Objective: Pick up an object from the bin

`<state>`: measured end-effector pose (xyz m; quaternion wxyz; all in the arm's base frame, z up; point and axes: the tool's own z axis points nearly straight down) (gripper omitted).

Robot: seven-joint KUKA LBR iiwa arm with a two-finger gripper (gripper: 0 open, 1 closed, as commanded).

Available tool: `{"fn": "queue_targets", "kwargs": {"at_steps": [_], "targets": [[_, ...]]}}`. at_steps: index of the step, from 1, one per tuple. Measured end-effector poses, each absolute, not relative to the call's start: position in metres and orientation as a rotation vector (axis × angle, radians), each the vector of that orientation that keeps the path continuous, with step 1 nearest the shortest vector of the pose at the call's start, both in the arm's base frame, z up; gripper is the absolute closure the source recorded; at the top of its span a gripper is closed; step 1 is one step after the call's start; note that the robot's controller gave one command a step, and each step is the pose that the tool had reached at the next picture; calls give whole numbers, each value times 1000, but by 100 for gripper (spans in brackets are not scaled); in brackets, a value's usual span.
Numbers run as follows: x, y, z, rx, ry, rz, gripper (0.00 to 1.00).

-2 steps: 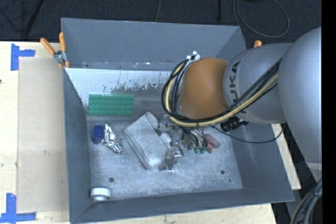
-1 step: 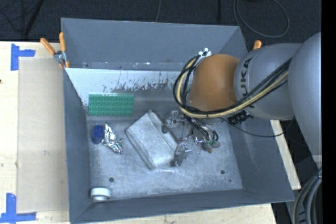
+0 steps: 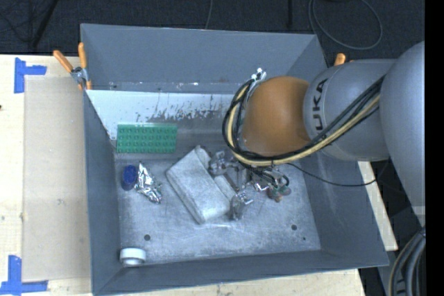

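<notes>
The pincer (image 3: 233, 189) is down near the middle of the bin (image 3: 201, 59), set against the right-hand edge of a pale grey slab (image 3: 189, 184) that lies slantwise on the floor. Whether it stands apart or together I cannot tell, as its metal parts blur into one another there. Above it sits the rounded orange cover (image 3: 274, 114) of the wrist, ringed by black and yellow cables (image 3: 234, 128). The grey arm (image 3: 361, 114) reaches in over the bin's right wall, and the dark letters "UKA" can be read on it beside the cover.

Towards the left wall lie a crumpled foil scrap (image 3: 148, 184) and a small blue piece (image 3: 129, 177), close together. A green studded plate (image 3: 146, 138) rests near the back wall. A white ring (image 3: 132, 256) sits in the front left corner.
</notes>
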<state>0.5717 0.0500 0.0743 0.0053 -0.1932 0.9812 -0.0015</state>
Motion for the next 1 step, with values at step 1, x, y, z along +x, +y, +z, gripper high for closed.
{"fn": "queue_targets", "kwargs": {"at_steps": [1], "targets": [[567,48,73,-604,3095,-4,100]]}}
